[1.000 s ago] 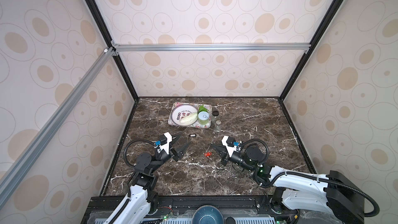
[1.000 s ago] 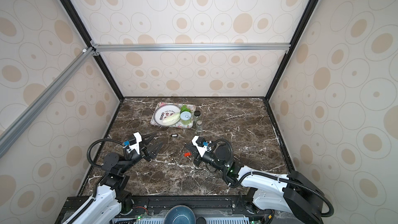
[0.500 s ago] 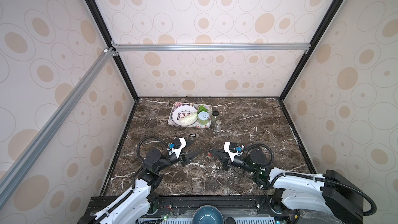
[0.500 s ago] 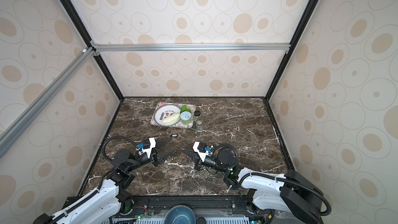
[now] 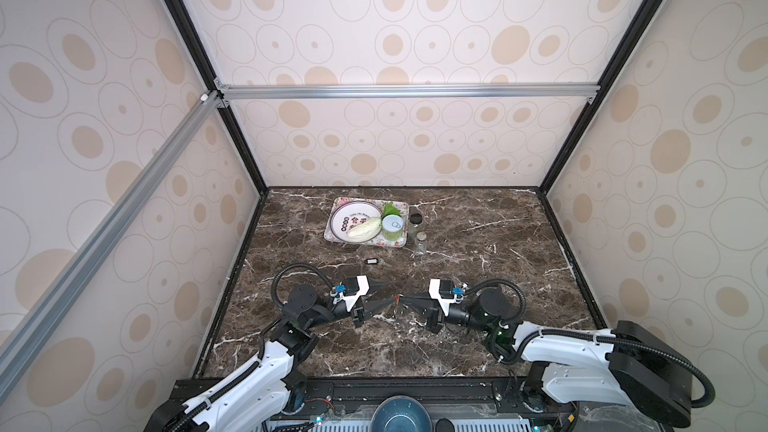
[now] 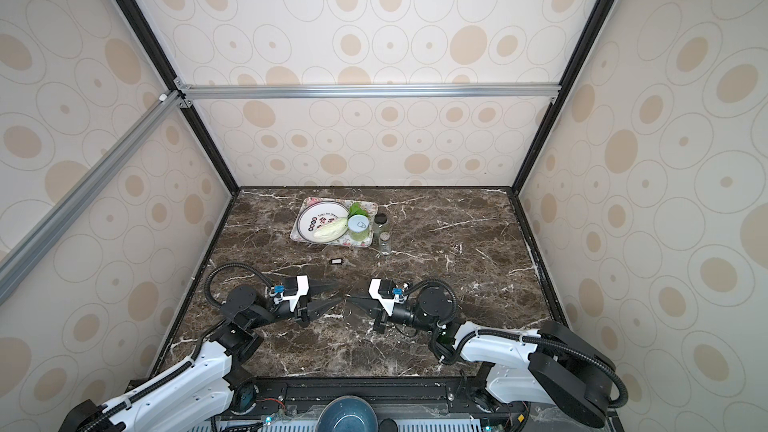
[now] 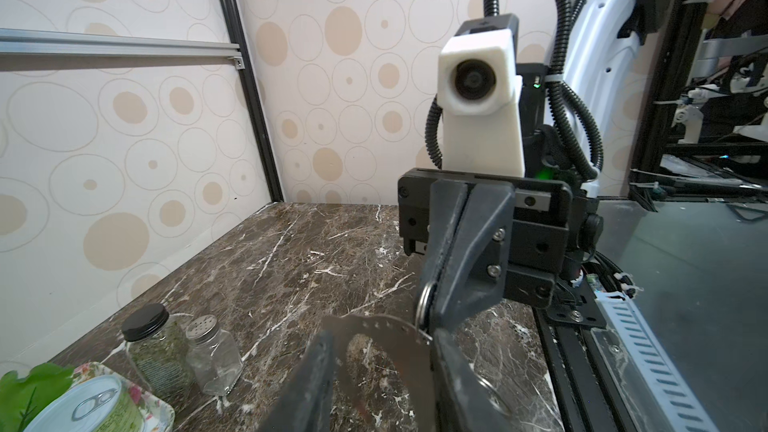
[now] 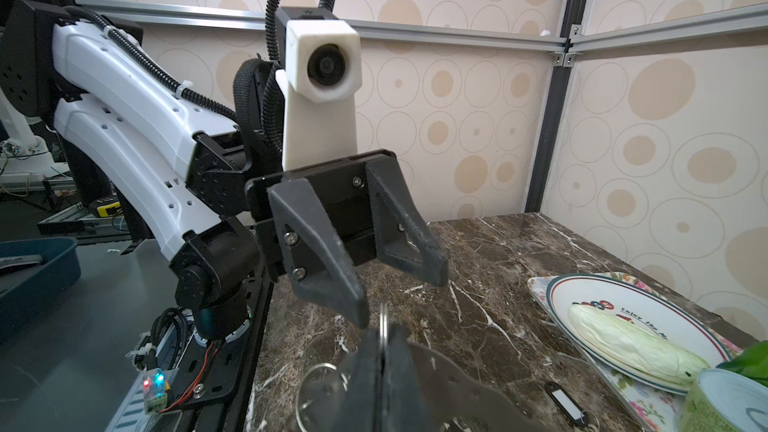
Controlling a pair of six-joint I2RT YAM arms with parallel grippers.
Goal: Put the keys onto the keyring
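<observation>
My right gripper is shut on the keyring, a thin metal ring that sticks out edge-on past its fingertips. A second thin ring hangs beside its fingers. A small red key shows at the right gripper's tip in a top view. My left gripper faces it tip to tip, jaws apart; one fingertip is next to the ring, and nothing is clamped. The black key, white in the centre, lies flat on the marble behind both grippers.
At the back stands a patterned tray with a white plate, a cabbage piece and a green can. A dark-lidded jar and a glass shaker stand to its right. A blue bowl sits below the front edge.
The left gripper has moved right and turned towards the right gripper, and its jaws have narrowed. The right gripper, still shut, has come slightly forward; the two tips now meet.
</observation>
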